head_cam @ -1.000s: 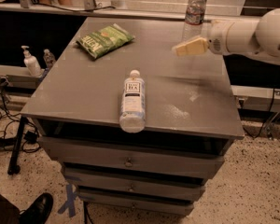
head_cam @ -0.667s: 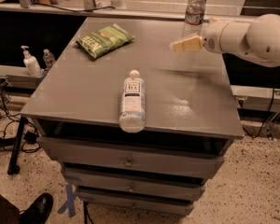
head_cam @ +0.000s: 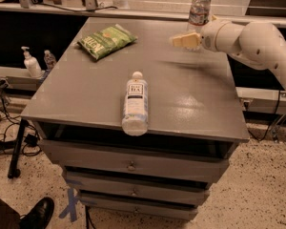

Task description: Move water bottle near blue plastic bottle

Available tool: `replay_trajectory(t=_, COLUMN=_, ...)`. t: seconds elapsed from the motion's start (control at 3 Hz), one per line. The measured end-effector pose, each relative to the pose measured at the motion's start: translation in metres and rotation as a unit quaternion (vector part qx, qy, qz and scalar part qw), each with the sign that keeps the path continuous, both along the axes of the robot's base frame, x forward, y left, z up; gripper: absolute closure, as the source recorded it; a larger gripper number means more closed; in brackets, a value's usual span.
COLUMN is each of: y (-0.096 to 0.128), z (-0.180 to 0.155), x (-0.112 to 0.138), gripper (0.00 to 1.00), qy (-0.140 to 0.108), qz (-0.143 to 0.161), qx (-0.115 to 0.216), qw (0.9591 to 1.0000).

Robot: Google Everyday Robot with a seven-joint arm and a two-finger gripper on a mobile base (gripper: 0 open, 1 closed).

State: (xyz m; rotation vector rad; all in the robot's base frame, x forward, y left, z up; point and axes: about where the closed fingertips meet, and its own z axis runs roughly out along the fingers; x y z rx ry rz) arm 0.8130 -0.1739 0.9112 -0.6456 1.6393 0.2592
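Observation:
The water bottle (head_cam: 199, 10), clear and ribbed with a white cap and a dark label band, stands upright at the far right of the grey table (head_cam: 190, 104). The blue plastic bottle (head_cam: 135, 104), pale blue with a tall white-and-black label, lies on its side near the table's front edge, cap pointing away. My gripper (head_cam: 177, 41) hangs above the table's far right part, just in front of and below the water bottle, pointing left. It holds nothing that I can see.
A green snack bag (head_cam: 106, 40) lies at the table's far left. The table has drawers below. Two small bottles (head_cam: 32, 65) stand on a low shelf to the left. A shoe (head_cam: 38, 213) shows at the bottom left.
The arm has moved a little left and toward the water bottle. The bottles and the bag have not moved.

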Motion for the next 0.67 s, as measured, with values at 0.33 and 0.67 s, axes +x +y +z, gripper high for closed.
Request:
replay_trajectory(t=0.33, y=0.0001, z=-0.0029, x=0.0189, gripper=0.17, qy=-0.015, qz=-0.009, qx=0.007, qw=0.9998)
replay_trajectory(t=0.67, y=-0.0006, z=-0.007, x=0.0278, gripper=0.41, qy=-0.021, qz=-0.016, qx=0.011, qw=0.9996)
